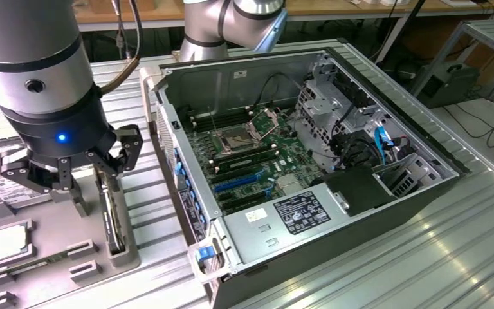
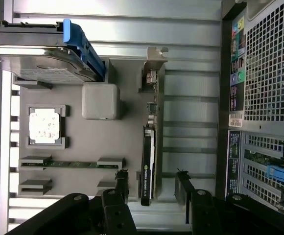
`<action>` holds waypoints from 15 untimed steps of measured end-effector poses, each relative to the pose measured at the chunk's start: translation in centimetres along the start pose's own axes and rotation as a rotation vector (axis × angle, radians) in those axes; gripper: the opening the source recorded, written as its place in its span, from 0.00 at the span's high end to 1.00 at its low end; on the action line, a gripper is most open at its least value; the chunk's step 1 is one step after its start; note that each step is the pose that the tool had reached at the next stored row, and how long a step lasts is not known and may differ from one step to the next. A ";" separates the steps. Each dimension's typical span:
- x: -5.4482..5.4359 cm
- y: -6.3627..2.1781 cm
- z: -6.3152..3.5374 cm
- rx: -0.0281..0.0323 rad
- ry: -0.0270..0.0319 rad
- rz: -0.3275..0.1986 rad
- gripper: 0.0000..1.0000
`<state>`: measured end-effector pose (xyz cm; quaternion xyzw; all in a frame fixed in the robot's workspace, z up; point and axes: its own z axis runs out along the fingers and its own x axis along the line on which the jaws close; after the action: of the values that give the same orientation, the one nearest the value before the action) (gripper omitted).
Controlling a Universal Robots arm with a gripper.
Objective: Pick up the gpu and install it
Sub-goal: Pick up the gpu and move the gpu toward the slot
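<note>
One gpu point(image 2: 147, 164) stands on edge in a tray point(image 2: 127, 132) between two spread fingers point(image 2: 182, 183) of the released gripper point(image 2: 151, 179).

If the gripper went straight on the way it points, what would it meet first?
Likely the gpu, standing on edge under the gripper, between its open jaws; depth is unclear.

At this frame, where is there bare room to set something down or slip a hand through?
Widest free patch: the slatted table on the exterior view's right of the computer case. On the grey tray, a bare patch lies between the CPU and the gpu. Crowded: the open gripper straddles the gpu.
</note>
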<state>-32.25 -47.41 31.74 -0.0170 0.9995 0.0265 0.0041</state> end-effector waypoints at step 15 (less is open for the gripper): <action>-0.3 0.69 2.27 0.0002 0.0018 0.000 0.49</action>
<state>-32.00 -46.59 29.51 -0.0170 0.9995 0.0264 0.0032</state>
